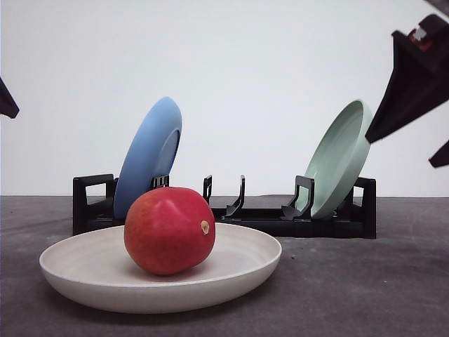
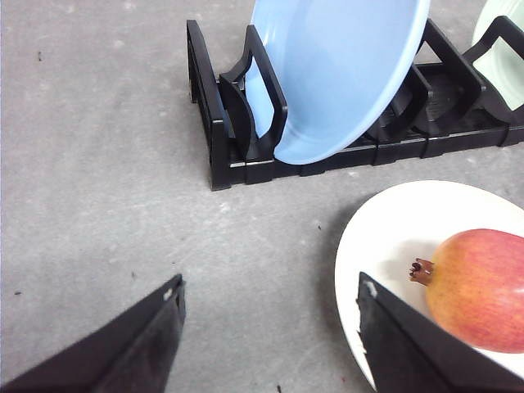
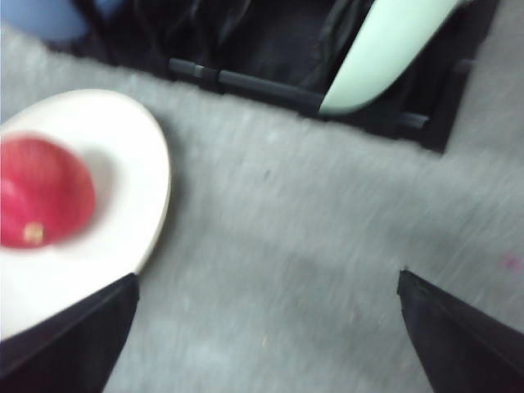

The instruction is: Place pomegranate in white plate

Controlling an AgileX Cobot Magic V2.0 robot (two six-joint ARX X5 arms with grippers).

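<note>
One pomegranate (image 1: 169, 229) rests in the white plate (image 1: 84, 281). The left wrist view clearly reveals its calyx. Left gripper (image 2: 270, 340) and right gripper (image 3: 266, 332) are both spread, empty.

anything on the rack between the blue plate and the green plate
No plate: in the front view, the blue plate and green plate have unfilled black rack slots between them.

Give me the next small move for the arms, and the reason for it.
Probably just pull both arms back and stop. The round red pomegranate already sits in the wide off-white plate, and the left gripper and right gripper both stand open, holding nothing, so nothing seems left to carry.
</note>
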